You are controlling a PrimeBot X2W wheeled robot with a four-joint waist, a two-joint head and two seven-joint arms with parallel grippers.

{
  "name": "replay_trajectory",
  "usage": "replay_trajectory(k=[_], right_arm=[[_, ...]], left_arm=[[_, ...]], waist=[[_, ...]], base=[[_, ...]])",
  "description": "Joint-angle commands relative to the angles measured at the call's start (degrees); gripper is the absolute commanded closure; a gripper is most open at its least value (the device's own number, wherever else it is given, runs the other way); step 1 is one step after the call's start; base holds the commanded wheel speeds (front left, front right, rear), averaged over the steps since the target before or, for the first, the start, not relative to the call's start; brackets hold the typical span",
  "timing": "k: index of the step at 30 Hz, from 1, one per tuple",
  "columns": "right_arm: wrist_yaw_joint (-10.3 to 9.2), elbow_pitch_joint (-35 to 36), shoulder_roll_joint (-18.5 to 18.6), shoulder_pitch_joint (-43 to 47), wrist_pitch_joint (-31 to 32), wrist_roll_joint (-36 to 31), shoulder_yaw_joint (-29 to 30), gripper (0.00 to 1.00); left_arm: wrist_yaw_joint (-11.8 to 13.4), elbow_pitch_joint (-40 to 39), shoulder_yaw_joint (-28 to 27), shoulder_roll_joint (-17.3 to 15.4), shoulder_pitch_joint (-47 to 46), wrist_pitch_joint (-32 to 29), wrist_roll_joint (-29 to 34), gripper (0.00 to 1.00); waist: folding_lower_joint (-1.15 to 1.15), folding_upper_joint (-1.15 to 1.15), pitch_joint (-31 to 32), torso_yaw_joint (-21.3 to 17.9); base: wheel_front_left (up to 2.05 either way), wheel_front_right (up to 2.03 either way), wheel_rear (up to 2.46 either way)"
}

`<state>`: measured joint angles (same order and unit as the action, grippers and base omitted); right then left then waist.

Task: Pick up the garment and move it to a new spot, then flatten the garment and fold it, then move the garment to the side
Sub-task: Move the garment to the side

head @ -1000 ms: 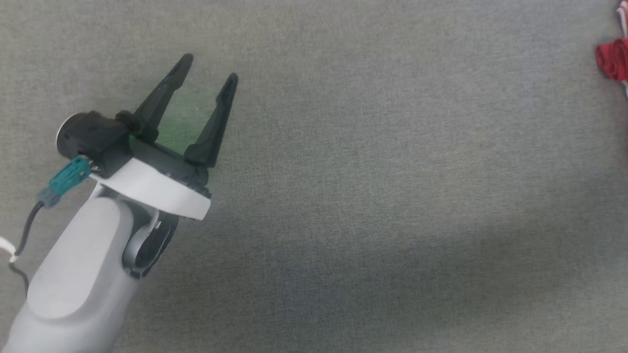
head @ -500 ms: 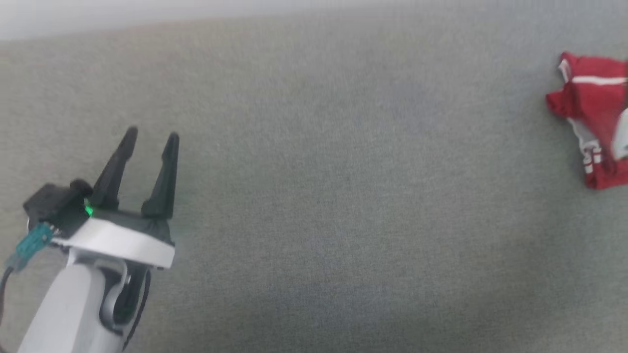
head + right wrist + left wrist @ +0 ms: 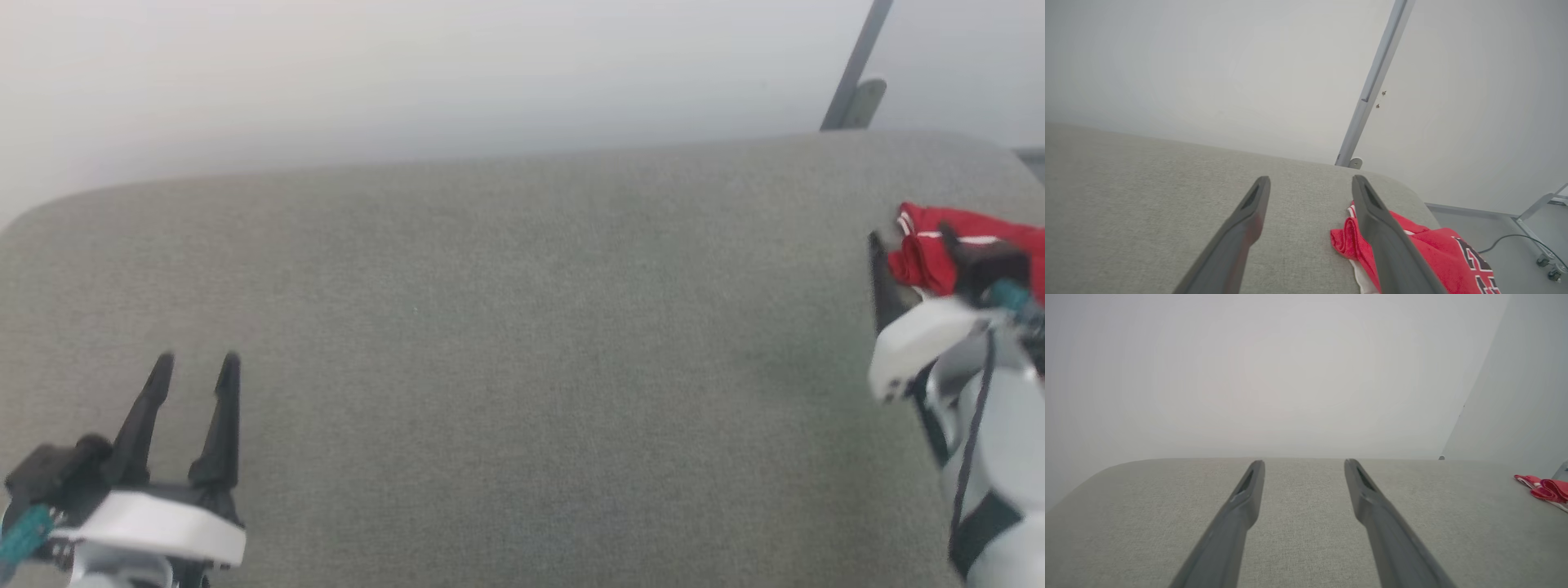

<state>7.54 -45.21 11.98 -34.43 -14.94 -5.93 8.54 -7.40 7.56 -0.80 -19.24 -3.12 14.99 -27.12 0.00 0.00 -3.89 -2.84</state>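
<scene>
Lying bunched: garment on grey cushion, pole behind | left fingers spread | right fingers spread near garment

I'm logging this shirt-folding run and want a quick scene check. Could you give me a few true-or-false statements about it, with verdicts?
1. The shirt lies crumpled near the right end of the gray surface. True.
2. The left hand is shut on the shirt. False: it is open over bare fabric, far from the shirt.
3. The right hand is open and grips nothing. True.
4. The metal pole rises behind the surface's left end. False: it rises behind the right end, near the shirt.
</scene>
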Motion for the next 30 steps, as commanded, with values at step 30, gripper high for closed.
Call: replay_trajectory(k=[30], right_arm=[[-0.11, 25.2, -7.4, 28.5, -0.3, 6.0, -4.5, 0.0]], left_arm=[[-0.1, -3.0, -3.9, 0.3, 11.9, 0.2, 1.8, 0.0]], waist=[[0.0, 0.0, 4.7, 3.0]], base=[[0.0, 0.0, 0.0]])
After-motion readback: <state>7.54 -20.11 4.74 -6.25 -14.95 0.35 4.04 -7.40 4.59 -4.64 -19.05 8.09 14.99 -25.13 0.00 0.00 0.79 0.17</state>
